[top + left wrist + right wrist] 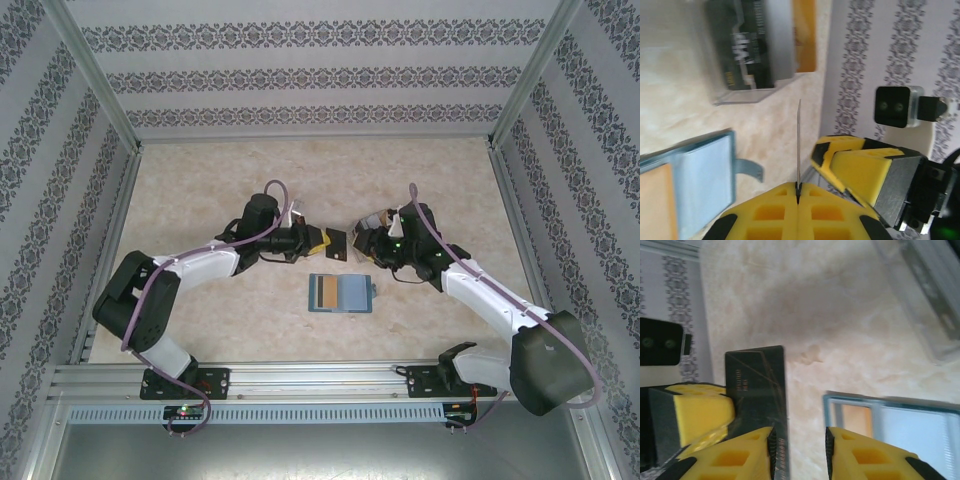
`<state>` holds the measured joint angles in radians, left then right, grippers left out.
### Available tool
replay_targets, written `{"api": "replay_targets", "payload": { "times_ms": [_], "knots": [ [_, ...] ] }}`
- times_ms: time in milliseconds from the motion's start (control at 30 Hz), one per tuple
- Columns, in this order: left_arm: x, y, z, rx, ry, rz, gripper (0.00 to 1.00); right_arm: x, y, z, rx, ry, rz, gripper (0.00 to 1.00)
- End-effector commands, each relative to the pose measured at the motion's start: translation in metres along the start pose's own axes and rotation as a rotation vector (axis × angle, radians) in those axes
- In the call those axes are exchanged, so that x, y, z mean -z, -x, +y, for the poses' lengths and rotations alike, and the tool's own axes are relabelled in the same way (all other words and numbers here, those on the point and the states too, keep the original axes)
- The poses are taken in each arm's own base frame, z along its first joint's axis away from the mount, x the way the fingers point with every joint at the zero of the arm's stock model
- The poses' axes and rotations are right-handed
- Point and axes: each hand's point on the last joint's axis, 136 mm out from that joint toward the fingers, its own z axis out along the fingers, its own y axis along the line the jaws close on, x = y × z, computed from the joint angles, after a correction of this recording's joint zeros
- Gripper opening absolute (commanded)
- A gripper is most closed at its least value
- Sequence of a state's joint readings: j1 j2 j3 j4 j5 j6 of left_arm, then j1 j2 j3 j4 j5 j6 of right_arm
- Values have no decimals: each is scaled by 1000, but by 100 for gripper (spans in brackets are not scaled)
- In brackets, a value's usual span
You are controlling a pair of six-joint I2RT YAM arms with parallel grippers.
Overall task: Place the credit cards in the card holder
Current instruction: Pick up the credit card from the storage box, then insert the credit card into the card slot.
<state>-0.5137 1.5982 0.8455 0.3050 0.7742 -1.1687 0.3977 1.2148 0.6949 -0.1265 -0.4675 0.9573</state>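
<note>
Top external view, nearest the arm bases: a small teal-blue soft folding wallet (340,293) lies open and flat on the beige marbled tabletop (200,190). It has a tan pocket on its left half and a grey-blue pocket on its right, and a small clasp tab sticks off the right edge. Just beyond it the two arms meet mid-table. The left gripper (322,241) is clamped tight on a thin dark rectangular plastic card (337,246). The left wrist view has that card edge-on, a thin line rising from the seam between the pressed-together yellow fingers (765,215), held off the table. The right gripper (362,243) faces it from the other side, just beside the card's free end. The right wrist view has its two yellow fingers (860,455) parted with a clear gap and nothing clamped. The dark card's long edge lies right along the inner face of one finger; cannot tell if they touch. The open wallet shows on the table behind the other finger. Farther out, past the card, a clear plastic box (745,96) rests on the table with more cards standing in it: a dark printed card (740,50), a grey card (781,40) and a yellow-orange card (805,35). Box and wallet are apart, with bare table between them.
</note>
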Motion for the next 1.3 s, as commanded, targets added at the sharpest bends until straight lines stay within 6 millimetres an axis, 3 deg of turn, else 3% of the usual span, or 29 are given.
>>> {"api": "replay_targets", "payload": {
  "times_ms": [0, 67, 233, 433, 733, 1267],
  "knots": [
    [8, -12, 41, 12, 163, -45, 0, -5, -20, -32, 35, -118, 41, 31],
    [7, -18, 54, -1, 212, -51, 0, -12, -31, -41, 60, -165, 71, 26],
    [-4, -37, 65, -87, 256, -3, 0, -29, -54, -65, 113, -288, 159, 20],
    [-19, -52, 65, -176, 247, 29, 0, -24, -53, -103, 140, -460, 147, 19],
    [-30, -58, 86, -147, 263, 23, 0, -20, -60, -124, 146, -522, 163, 19],
    [-48, -72, 98, -142, 223, 57, 0, -23, -69, -155, 136, -634, 193, 18]
  ]
}}
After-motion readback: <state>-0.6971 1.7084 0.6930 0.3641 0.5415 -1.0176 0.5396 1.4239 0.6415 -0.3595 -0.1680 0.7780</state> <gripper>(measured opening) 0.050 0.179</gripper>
